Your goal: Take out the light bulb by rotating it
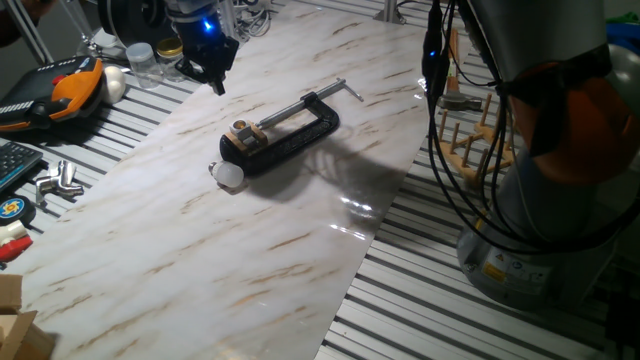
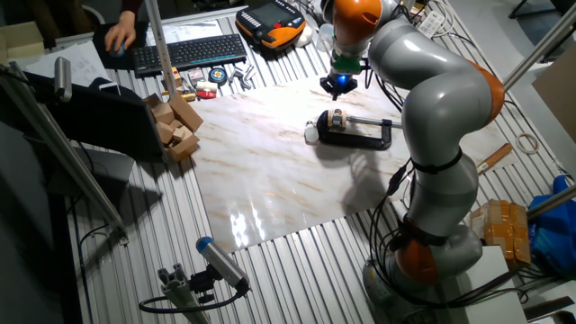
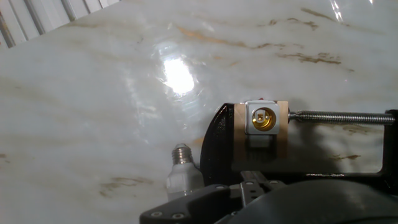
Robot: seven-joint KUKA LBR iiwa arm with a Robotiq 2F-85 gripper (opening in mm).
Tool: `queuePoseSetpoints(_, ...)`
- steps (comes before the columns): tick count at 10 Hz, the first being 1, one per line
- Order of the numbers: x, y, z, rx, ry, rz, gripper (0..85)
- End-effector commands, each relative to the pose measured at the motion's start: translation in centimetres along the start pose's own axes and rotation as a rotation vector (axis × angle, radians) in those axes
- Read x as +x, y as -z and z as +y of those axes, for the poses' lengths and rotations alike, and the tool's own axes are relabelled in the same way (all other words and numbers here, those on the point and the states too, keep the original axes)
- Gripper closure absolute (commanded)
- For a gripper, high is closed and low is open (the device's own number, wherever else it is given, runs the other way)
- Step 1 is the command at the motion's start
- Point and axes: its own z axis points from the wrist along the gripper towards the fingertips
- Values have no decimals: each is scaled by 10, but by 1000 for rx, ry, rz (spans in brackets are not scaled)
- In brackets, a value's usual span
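Pincer [image 1: 210, 75] hangs above the marble slab [image 1: 150, 250], apart from light bulb [image 1: 229, 174].

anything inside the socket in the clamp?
No bulb: the socket held in the clamp shows only its bare brass interior. The bulb lies on the table beside the clamp; its lower part is covered by the claw.

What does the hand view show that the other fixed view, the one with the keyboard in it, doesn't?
Only the hand view clearly shows the brass interior of the empty socket held in the clamp and the threaded metal base of the light bulb. The fixed view with the keyboard shows the arm, the claw above the slab, and the wooden blocks. Both show the bulb lying free beside the black C-clamp on the marble slab.
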Motion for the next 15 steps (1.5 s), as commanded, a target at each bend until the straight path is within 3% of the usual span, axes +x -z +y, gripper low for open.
queuePoseSetpoints(1,-1,0,0,1,3,0,850)
queuePoseSetpoints(15,-8,0,3,-7,2,1,850)
